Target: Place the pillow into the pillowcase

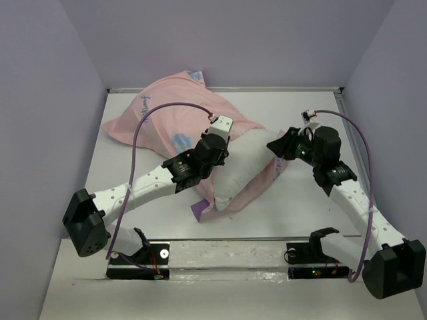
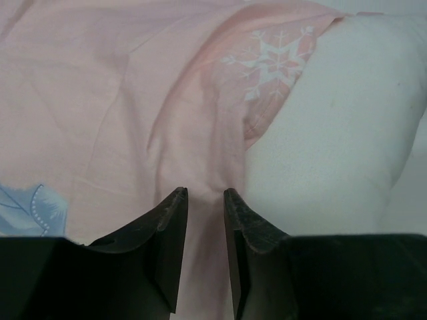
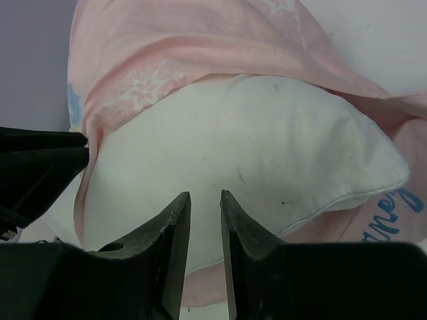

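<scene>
From above, the pillowcase (image 1: 160, 117) sprawls pale pink and crumpled across the back-left of the white bench (image 1: 300, 207). The plump white pillow (image 1: 243, 167) lies half inside it, its near end bare. The left wrist view shows the thin cloth's printed snowflake (image 2: 273, 63) and the left fingers (image 2: 167, 227) narrowly parted, a soft pink ridge running into the gap — gripped or not, I cannot tell. In the right wrist view the right fingers (image 3: 170, 227) sit just as close-set over the pillow's matte, faintly specked cover — hold unclear.
</scene>
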### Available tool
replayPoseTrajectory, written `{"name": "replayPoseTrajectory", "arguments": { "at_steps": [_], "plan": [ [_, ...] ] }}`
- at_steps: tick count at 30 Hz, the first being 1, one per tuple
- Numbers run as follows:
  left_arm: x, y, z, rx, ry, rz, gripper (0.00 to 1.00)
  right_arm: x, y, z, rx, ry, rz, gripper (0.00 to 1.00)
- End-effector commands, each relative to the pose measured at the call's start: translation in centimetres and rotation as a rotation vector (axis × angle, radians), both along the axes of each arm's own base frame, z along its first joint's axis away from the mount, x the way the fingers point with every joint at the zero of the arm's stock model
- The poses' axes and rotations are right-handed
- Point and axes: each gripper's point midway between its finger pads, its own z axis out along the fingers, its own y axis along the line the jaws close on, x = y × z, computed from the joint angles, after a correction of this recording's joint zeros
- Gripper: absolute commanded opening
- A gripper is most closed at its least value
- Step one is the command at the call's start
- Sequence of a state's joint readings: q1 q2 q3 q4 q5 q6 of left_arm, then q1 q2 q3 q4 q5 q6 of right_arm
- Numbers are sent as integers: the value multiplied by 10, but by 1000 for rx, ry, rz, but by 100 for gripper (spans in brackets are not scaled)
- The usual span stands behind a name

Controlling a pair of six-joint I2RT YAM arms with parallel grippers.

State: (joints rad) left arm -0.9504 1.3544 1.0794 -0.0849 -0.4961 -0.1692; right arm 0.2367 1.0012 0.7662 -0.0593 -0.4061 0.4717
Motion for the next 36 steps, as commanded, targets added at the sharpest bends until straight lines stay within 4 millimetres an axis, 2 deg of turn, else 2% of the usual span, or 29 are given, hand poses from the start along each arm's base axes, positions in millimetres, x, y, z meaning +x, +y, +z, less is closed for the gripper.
{"name": "replayPoseTrajectory", "arguments": {
  "at_steps": [1,2,3,5,10,14,15,16,17,18,21,22,23,25,26,27,28,29,31,34,36],
  "plan": [
    [6,-13,46,-145,-84,-37,45,-3,9,9,18,-43,34,31],
    [6,-14,45,-148,-81,-35,45,-3,9,8,18,-41,34,31],
    [6,-13,45,-161,-77,-29,51,-3,9,6,16,-38,34,31],
    [5,-14,46,-173,-77,-41,56,-3,9,4,13,-33,36,31],
    [10,-15,32,-155,-51,-43,56,-2,13,10,22,-61,46,31],
    [17,-9,26,-117,-57,4,34,-2,13,10,22,-62,48,31],
    [18,-8,27,-116,-62,10,26,-3,16,8,21,-59,57,31],
    [20,-7,30,-120,-71,18,10,-2,16,7,21,-56,59,31],
    [20,-8,32,-123,-74,18,10,-2,17,6,20,-51,60,31],
    [19,-9,41,-145,-84,9,0,-1,17,1,16,-40,62,31],
    [12,-13,64,-205,-106,-39,0,1,17,-5,14,-24,57,32],
    [8,-13,77,-237,-118,-57,0,1,20,-5,14,-24,66,34],
    [5,-17,79,-250,-110,-81,0,2,20,-7,12,-18,65,36],
    [-15,-31,99,-339,-90,-205,0,6,21,-14,2,3,60,41],
    [-33,-41,113,-402,-69,-303,0,12,22,-20,-5,22,54,43],
    [-42,-45,118,-418,-61,-357,0,13,22,-16,-3,15,54,43],
    [-51,-50,124,-455,-39,-399,0,17,26,-22,-2,27,60,43],
    [-71,-57,128,-484,0,-501,0,21,27,-21,2,24,53,43],
    [-96,-63,134,-547,61,-602,0,34,29,-20,12,19,37,43],
    [-110,-62,130,-589,122,-631,0,47,32,-10,29,1,25,43],
    [-117,-61,117,-592,188,-642,0,53,33,-12,31,6,17,43]
  ]
}}
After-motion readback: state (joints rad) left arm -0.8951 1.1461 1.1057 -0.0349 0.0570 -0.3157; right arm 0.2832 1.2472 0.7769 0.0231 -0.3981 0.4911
